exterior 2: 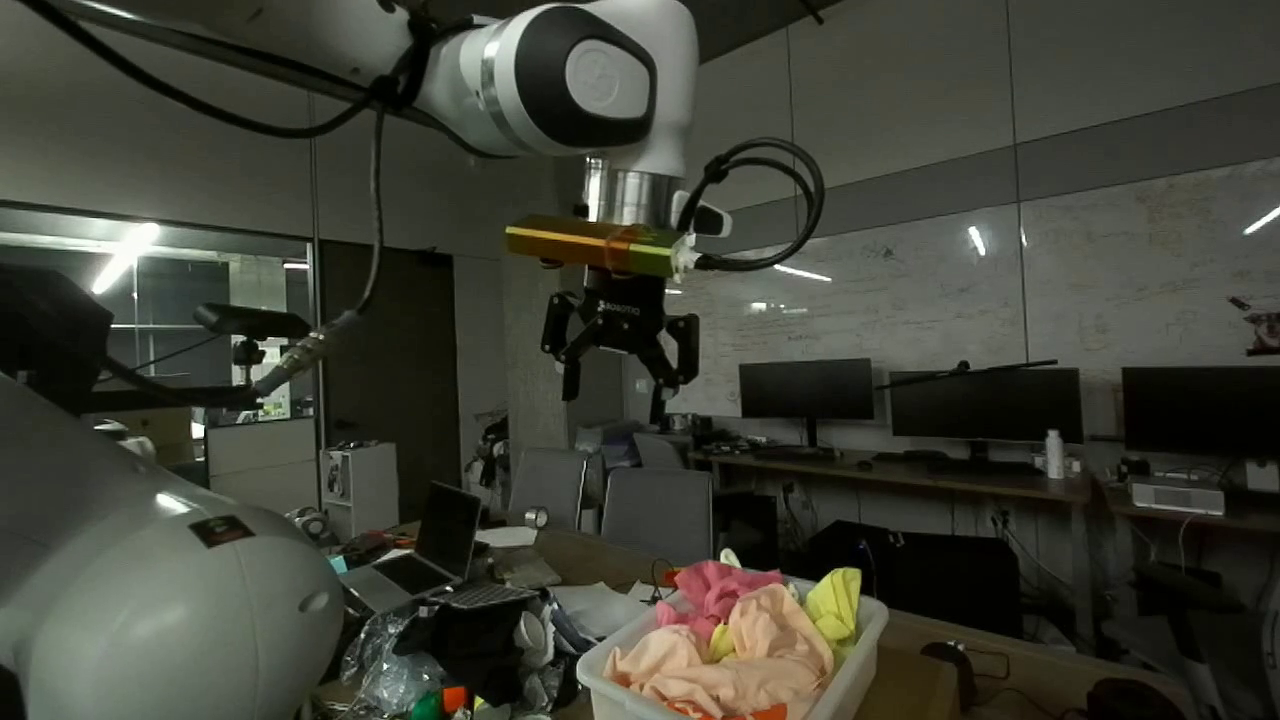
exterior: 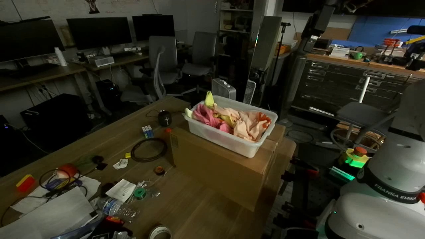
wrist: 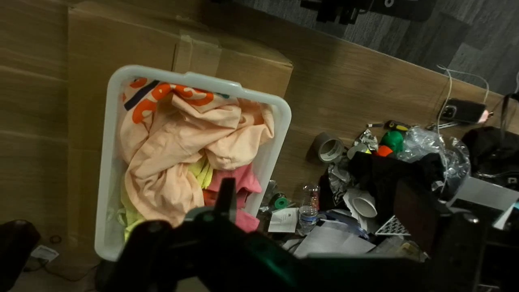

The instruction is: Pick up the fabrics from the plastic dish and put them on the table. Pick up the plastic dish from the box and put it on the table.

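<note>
In an exterior view, flat black monitors [exterior 2: 985,412] line the glossy pale far wall [exterior 2: 900,290]. Grey office chairs [exterior 2: 657,515] stand further left.

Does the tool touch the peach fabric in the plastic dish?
Apart. In an exterior view, the tool hangs above the peach fabric, a grey chair showing through the gap.

The wrist view looks down on the dish [wrist: 107,162]; both exterior views share it, looking across the bench [exterior: 199,209].
</note>
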Action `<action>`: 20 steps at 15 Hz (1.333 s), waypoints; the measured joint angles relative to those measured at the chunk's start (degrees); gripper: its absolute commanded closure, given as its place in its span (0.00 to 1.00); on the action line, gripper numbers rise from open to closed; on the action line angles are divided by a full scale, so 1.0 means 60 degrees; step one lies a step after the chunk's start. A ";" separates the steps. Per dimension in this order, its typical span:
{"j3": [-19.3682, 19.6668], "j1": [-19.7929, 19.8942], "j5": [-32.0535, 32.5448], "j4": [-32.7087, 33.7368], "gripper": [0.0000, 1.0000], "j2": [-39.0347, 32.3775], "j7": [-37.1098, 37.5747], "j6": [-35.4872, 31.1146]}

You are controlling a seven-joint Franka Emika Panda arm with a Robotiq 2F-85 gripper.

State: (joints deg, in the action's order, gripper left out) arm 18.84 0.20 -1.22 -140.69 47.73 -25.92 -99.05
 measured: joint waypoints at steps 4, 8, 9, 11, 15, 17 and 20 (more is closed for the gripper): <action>-0.0326 -0.0412 -0.0007 0.0096 0.00 -0.0587 -0.0095 -0.1717; -0.0465 -0.0640 -0.0060 0.0286 0.00 -0.1722 -0.0090 -0.3411; -0.0468 -0.0657 -0.0079 0.0344 0.00 -0.2048 -0.0086 -0.3759; -0.0468 -0.0654 -0.0114 0.0468 0.00 -0.2730 -0.0080 -0.4360; -0.0467 -0.0565 -0.0254 0.0812 0.00 -0.4095 -0.0014 -0.5229; -0.0472 -0.0466 -0.0278 0.1016 0.00 -0.4771 0.0092 -0.5553; -0.0569 -0.0227 -0.0278 0.1339 0.00 -0.5749 0.0365 -0.5897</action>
State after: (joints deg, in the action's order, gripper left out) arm 15.43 -1.16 -2.88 -132.66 13.24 -23.73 -134.43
